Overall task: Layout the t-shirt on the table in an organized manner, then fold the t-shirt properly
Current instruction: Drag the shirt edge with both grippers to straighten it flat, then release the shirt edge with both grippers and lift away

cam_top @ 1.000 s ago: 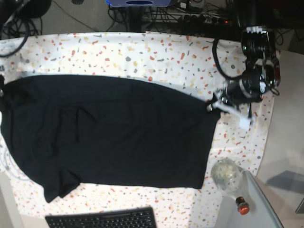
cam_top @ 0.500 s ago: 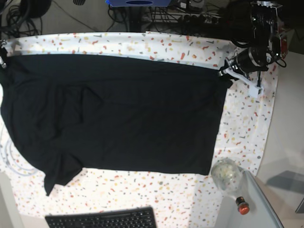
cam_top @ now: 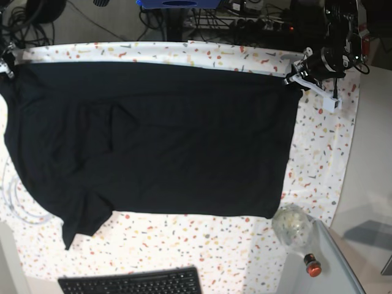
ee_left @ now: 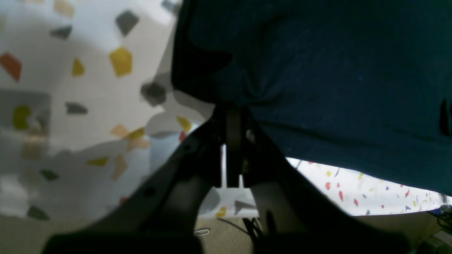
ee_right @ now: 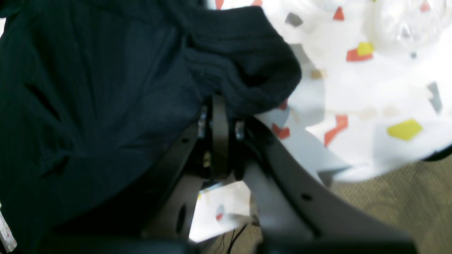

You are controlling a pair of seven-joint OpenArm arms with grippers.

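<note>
The fingers [ee_left: 231, 116] of the left arm are pressed together on a corner of the shirt [ee_left: 317, 70]; no gap is seen between them, and the cloth is bunched into small folds just where it is pinched. The fingers [ee_right: 219, 116] of the right arm are closed in the same way on a thick, rolled edge of the shirt, which is gathered above them into a lump.

In the base view the left fingers [cam_top: 293, 81] are seen at the far right corner of the shirt [cam_top: 159, 135], and the right fingers [cam_top: 7, 61] at the far left corner, near the edge of the picture, where little of them can be made out. The two far corners are held well apart, so the far edge is drawn into an almost straight line along the far side of the bench [cam_top: 318, 153]. This is judged to be the reason for the grip: the cloth is stretched so that it can be laid flat.

The body of the shirt is spread on the bench. Some wrinkles are seen at its left part, and a sleeve at the near left is crumpled. The layout is judged nearly done; folding is not begun.

A keyboard [cam_top: 131, 282] lies at the near edge, apart from the shirt. A clear round object [cam_top: 291, 225] stands just beside the near right corner.
</note>
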